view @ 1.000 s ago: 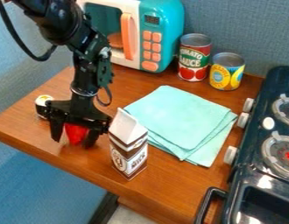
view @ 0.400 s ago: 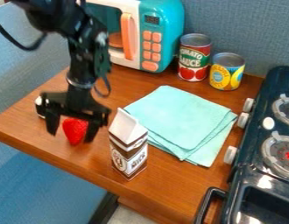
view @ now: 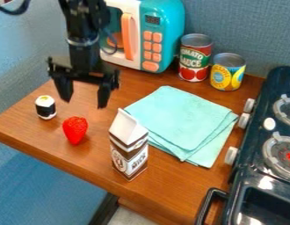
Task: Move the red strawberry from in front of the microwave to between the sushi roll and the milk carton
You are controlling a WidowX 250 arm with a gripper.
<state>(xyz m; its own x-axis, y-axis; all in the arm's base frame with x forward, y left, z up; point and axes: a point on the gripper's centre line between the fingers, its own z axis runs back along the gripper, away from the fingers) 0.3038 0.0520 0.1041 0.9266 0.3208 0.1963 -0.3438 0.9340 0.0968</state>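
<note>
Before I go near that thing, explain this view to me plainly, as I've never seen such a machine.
The black machine is a robot arm; its two-fingered gripper hangs open above the table, holding nothing. A fixed camera looks down at a slant. Nearest the gripper are a red strawberry and a small black-and-white piece. A brown-and-white carton stands beside a folded turquoise cloth. Behind are a toy microwave, a red can and a yellow can. At the right is a toy stove.
</note>
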